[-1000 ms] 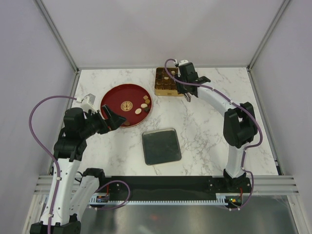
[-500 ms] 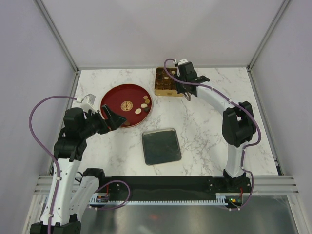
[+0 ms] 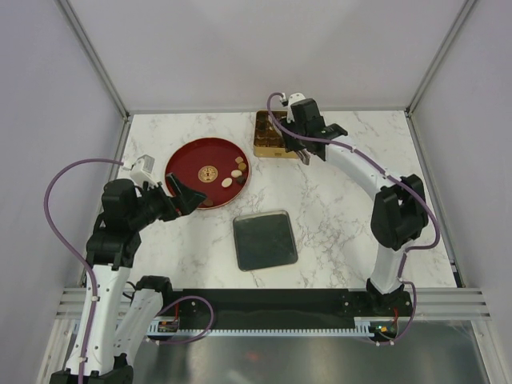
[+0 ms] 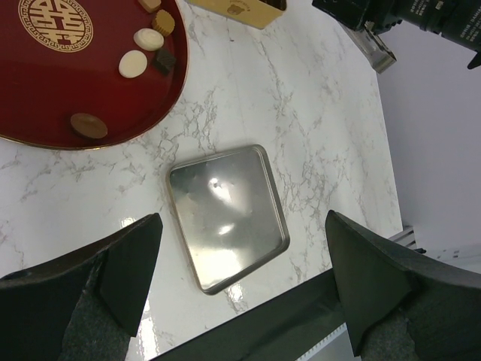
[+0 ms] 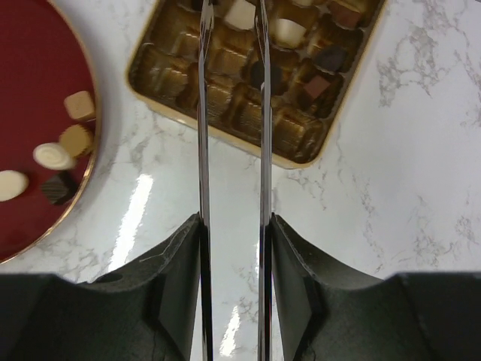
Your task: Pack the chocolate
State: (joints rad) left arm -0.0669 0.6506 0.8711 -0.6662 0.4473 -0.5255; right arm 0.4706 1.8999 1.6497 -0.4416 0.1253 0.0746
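Risk, tin: the right gripper (image 5: 231, 15) has its long thin fingers low over the gold tin (image 5: 158, 68). If we swing sideways before lifting, we judge that a fingertip could catch the wall and drag the tin across the bench (image 3: 344, 216).
Risk, next pick: the loose chocolate (image 4: 148, 39) is bunched at the right side of the red dish (image 3: 180, 160). Several pieces there touch or nearly touch. Closing on one could push its neighbours or tip it on edge.
Risk, crowding: the left gripper (image 4: 242, 226) hangs by the dish's near-left rim. We expect trouble only if both arms work the dish together.
Right arm pose: it reaches from its near-right base toward the far middle, elbow out to the right. The wrist is above the tin's right half and the fingers slant down.
Right fingers: a narrow gap, roughly halfway apart. We see only tin and marble between them, so nothing is gripped.
Left arm pose: folded, with the forearm raised and aimed right.
Left fingers: spread wide, holding nothing.
Chocolate, packed: several dark, brown and cream pieces sit in the tin's far compartments. The near ones are empty.
Chocolate, unpacked: six pieces are in the dish, one of them apart toward the near side.
Lid: a flat grey metal square (image 3: 265, 240), probably the tin's cover, lies at near centre.
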